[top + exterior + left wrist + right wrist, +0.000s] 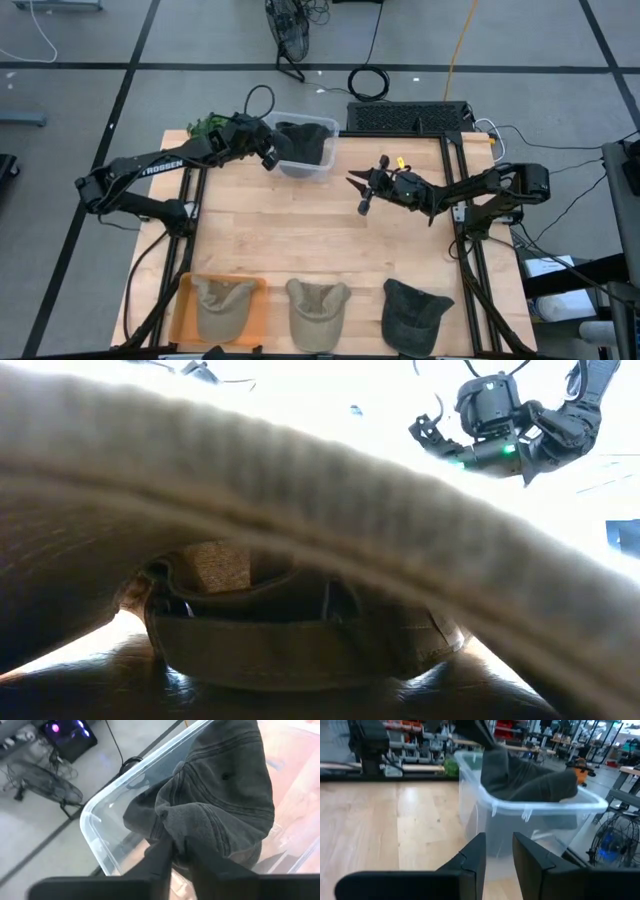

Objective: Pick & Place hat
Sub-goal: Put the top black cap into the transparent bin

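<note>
Over the clear bin [305,165], the TROSSEN-lettered left pincer [175,851] pinches a dark hat [225,795]; right pincer [362,192] narrowly parted.

Floor: grey, crossed by dark tape lines [130,68] | Cables: black coil [368,82], yellow cord [458,40] | Fan: wire-caged, standing on floor [290,35] | Table: light wood top [300,230] | Beyond: workshop shelving and benches [395,750], brightly lit

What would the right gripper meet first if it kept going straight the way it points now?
Probably the clear plastic bin holding the dark hat: the right gripper aims at its near wall across bare table, though depth is hard to judge.
</note>
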### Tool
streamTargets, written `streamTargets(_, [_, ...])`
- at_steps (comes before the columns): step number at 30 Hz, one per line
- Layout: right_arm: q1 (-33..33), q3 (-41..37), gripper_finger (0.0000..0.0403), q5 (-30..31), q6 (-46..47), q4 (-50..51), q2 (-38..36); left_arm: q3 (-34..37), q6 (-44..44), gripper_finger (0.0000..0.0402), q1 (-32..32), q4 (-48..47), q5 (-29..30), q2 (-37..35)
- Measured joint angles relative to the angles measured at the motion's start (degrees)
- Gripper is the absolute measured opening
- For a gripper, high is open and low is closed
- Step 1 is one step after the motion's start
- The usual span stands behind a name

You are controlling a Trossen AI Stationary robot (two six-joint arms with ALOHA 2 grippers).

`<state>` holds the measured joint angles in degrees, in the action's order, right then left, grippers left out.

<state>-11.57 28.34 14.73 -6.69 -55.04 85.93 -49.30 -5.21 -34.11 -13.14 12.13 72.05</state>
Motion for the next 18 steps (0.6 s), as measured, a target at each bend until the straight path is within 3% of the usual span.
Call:
streamTargets(4, [0.0,0.0,0.0073,-0.01,0.02,1.29,0.02,0.0,-3.45,0.001,0.0,1.64,1.12,0.0])
streamTargets(14, [0.02,0.0,0.0073,0.01,0.06,1.37,0.02,0.0,-8.7,0.0006,0.02,-1.08,4.21,0.0])
streamTargets(18, [0.02,0.0,0.0073,0.0,0.08,1.39,0.02,0.0,-7.59,0.0028,0.01,-0.02,10.28,0.73])
